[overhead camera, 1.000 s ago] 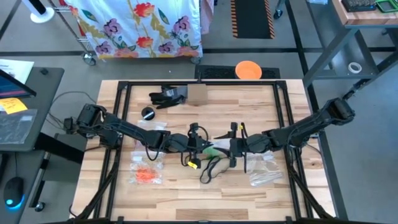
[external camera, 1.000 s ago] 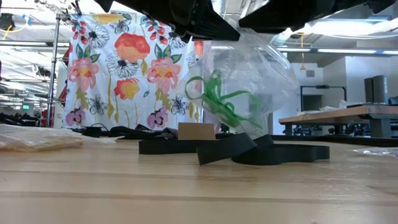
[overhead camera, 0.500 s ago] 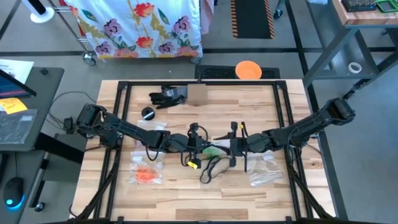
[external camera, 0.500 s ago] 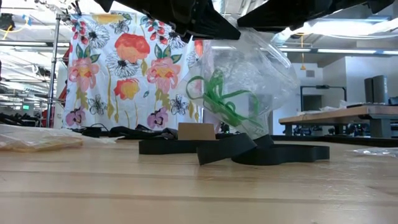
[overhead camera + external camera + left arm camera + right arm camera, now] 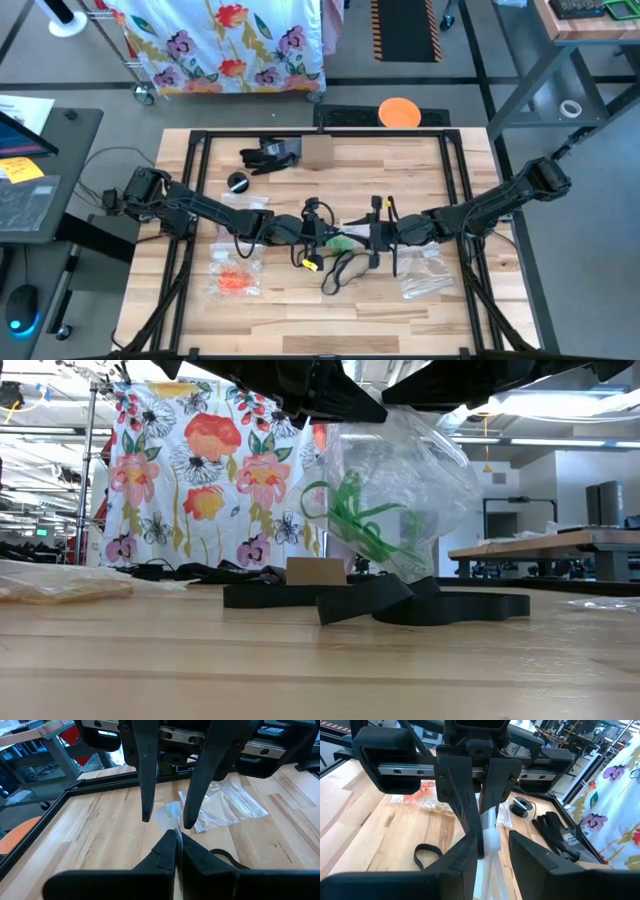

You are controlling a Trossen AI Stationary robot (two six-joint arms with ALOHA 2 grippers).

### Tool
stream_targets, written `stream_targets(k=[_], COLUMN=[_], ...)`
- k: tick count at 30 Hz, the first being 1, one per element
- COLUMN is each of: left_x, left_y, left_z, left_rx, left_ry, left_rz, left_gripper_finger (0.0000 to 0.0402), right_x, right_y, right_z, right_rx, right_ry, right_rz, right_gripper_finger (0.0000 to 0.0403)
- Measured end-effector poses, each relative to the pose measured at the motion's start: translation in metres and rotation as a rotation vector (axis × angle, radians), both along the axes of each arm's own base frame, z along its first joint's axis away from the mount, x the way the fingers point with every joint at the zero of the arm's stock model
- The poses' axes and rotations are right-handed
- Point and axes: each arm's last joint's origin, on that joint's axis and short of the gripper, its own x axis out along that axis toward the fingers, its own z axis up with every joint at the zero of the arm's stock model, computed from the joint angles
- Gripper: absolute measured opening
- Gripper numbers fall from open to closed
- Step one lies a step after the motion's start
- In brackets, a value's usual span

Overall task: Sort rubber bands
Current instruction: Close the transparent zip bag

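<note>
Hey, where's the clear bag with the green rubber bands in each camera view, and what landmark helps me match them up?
High view: the bag sits mid-table, between the left gripper and right gripper.
Low view: bag hangs at centre, under the arms.
Left wrist view: clear plastic shows just past the shut fingers.
Right wrist view: its top edge is pinched at centre.
Shared landmark: the black strap, lying under the bag.

We're in a robotics lab: framed wooden tabletop (image 5: 300, 315), bare concrete floor (image 5: 90, 60), steel workbenches (image 5: 530, 550), cables (image 5: 95, 160), floral backdrop (image 5: 235, 40).
</note>
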Motion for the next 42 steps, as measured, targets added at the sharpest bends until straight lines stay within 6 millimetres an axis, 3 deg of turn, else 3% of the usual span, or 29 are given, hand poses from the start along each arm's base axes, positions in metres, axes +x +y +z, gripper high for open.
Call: stream_targets(k=[9, 20, 28, 32, 42], left_x=[0.000, 0.001, 0.001, 0.000, -0.003], left_y=[0.000, 0.006, 0.005, 0.002, -0.013], left_z=[0.000, 0.000, 0.000, -0.002, 0.003], left_rx=[-0.006, -0.038, 0.039, 0.085, 0.164], left_ry=[-0.001, -0.008, 0.010, 0.036, -0.011], left_rz=[0.002, 0.037, 0.013, -0.009, 0.010], left_gripper_finger=[0.0000, 0.0000, 0.0007, 0.0050, 0.0200], right_x=[0.000, 0.000, 0.000, 0.000, 0.000], right_y=[0.000, 0.000, 0.000, 0.000, 0.000], right_z=[0.000, 0.000, 0.000, 0.000, -0.001], right_rx=[-0.001, -0.022, -0.020, -0.019, -0.024], right_ry=[0.000, 0.006, 0.003, 0.002, 0.014], right_rz=[0.000, 0.004, 0.004, 0.003, -0.003], right_gripper_finger=[0.0101, 0.0011, 0.0018, 0.0016, 0.0015])
